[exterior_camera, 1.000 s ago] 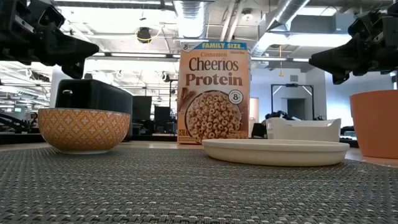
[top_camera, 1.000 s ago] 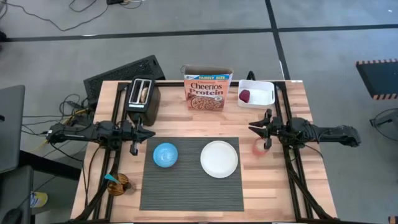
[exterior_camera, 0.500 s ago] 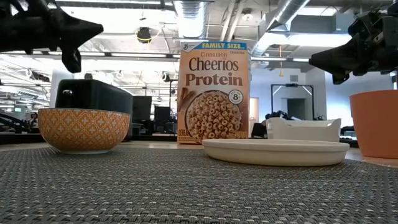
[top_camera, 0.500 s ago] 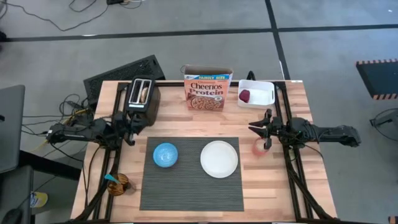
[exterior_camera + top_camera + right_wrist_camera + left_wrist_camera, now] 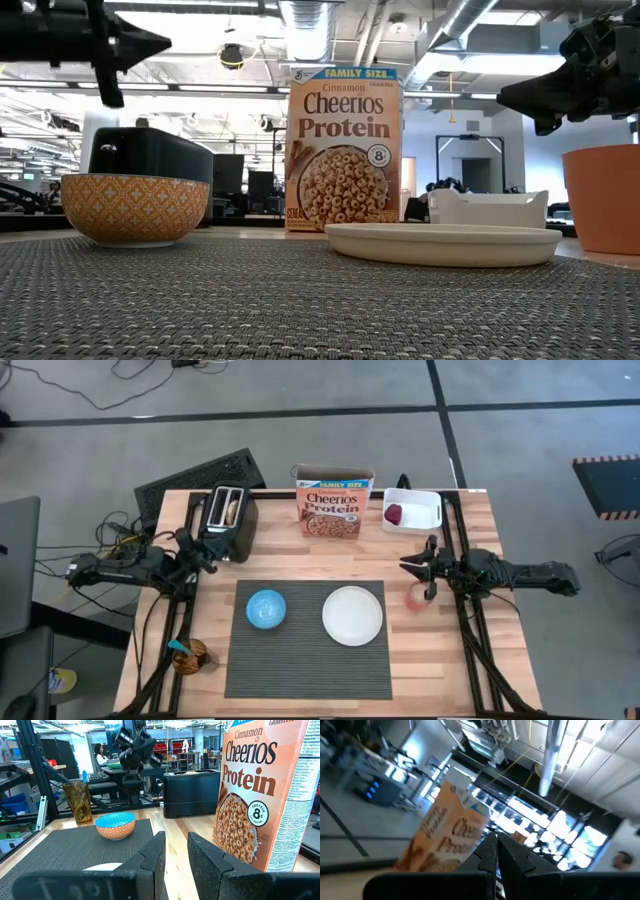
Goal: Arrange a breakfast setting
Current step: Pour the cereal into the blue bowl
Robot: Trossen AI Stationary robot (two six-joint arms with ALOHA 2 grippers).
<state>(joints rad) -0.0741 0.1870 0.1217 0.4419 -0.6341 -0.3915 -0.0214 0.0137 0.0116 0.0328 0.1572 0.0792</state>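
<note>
Hovering near the table's left edge beside the black toaster [image 5: 228,520], the left gripper [image 5: 208,556] has its fingers pressed together, holding nothing. Near the right edge, the right gripper [image 5: 408,567] is slightly parted and empty. Bowl [image 5: 266,609] and plate [image 5: 352,614] sit on the placemat [image 5: 305,665] mid-table.

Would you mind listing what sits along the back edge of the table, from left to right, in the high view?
Black toaster with a bagel in its slot → Cheerios Protein box → white container holding a dark-red fruit.
</note>
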